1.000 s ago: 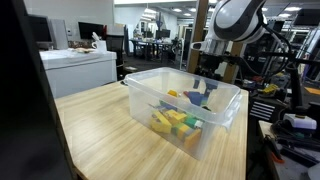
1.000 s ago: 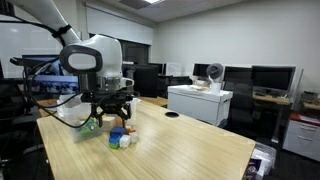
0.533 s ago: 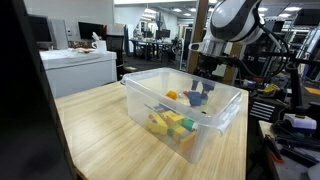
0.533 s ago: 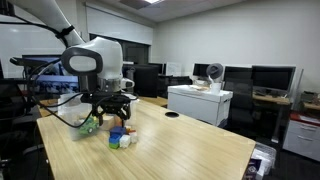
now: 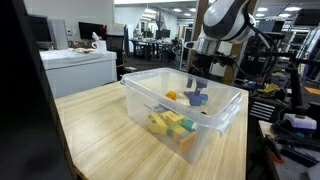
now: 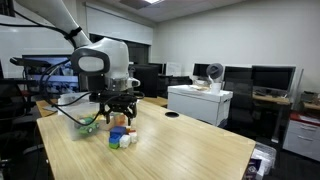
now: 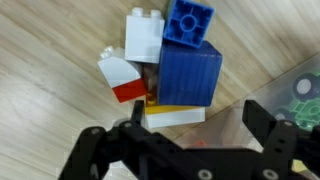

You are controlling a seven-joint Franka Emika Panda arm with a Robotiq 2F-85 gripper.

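My tool [image 7: 185,140] hangs low in the wrist view, jaws spread wide, gripping nothing. Just above it in the frame, the block pile sits on the bench [image 7: 50,60]: big blue block [image 7: 190,70] in the centre, white block [image 7: 143,38] upper left, red-and-white piece [image 7: 122,80] to the left. In an exterior view, the clear bin [image 6: 70,118] stands just left of the pile.
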